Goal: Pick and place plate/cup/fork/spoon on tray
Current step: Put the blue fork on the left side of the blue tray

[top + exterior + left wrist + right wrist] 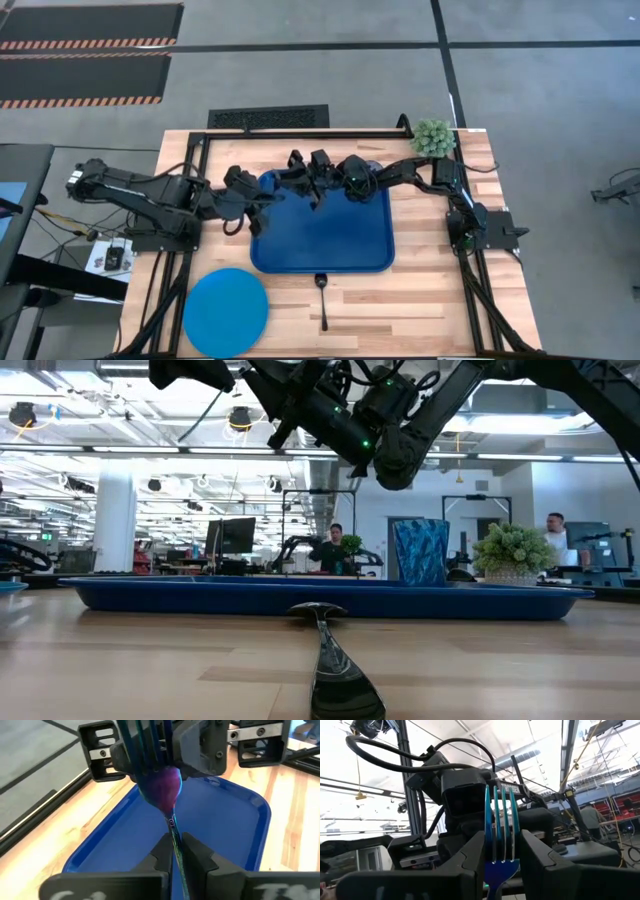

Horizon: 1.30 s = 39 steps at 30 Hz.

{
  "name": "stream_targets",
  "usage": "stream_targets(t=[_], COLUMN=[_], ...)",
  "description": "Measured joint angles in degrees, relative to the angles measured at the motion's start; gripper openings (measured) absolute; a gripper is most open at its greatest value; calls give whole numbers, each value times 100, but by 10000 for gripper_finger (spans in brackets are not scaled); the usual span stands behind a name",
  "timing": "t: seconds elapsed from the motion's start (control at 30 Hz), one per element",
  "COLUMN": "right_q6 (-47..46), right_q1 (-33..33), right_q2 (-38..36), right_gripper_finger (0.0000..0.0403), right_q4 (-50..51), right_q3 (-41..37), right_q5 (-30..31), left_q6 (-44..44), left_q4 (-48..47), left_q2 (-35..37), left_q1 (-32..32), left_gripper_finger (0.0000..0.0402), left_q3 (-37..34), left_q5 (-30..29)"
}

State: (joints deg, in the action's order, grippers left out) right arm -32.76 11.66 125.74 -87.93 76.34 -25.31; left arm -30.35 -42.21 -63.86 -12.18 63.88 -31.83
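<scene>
The teal fork (172,827) is in the air over the far part of the dark-blue tray (330,240), between my two grippers, which face each other. My left gripper (268,192) is shut on its handle. My right gripper (318,188) is part open around its head, and the tines (501,820) stick out past its fingers. The bright-blue plate (225,312) lies flat on the table at the near left. The dark spoon (323,300) lies on the table in front of the tray. The cup (420,550) stands upright by the tray's far right corner, partly hidden by my right arm. My left gripper pinches the fork's thin handle (175,847) between its two fingers, just behind the head. The fingers come from the table's left and lie across the fork. The fork is clear of the tray. My right gripper has the fork's head (499,865) between its two fingers, one at each side edge. It comes from the table's right and lies across the fork. I cannot tell whether both pads touch.
A small green plant (433,137) stands at the table's far right corner. Black frame rails run along the table's left, right and far sides. People and desks show in the room beyond the table.
</scene>
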Motion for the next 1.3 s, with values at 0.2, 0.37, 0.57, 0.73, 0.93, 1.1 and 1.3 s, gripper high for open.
stream_targets(t=[0.2, 0.37, 0.57, 0.73, 0.93, 1.1, 1.3], right_q6=[6, 105, 144, 154, 851, 1380, 1937], right_q1=[-14, -73, -45, 27, 49, -10, -124], right_q2=[-1, -4, -10, -71, -561, -1048, -1644], right_gripper_finger=[112, 170, 234, 225, 171, 145, 176], right_q4=[31, 129, 502, 934, 2238, 3336, 4514], right_q3=[0, 0, 2, 0, 0, -2, -2], right_q5=[177, 392, 403, 246, 207, 308, 939], left_q6=[55, 165, 214, -25, -190, -295, -376], left_q4=[2, -12, -51, -397, -570, -666, -741], left_q2=[0, 27, 177, 304, 435, 494, 509], left_q1=[122, 129, 130, 130, 131, 130, 128], left_gripper_finger=[8, 4, 1, 1, 0, 0, 0], left_q3=[-2, -4, -4, -4, -4, -4, -2], left_q5=[100, 119, 263, 358, 407, 461, 484])
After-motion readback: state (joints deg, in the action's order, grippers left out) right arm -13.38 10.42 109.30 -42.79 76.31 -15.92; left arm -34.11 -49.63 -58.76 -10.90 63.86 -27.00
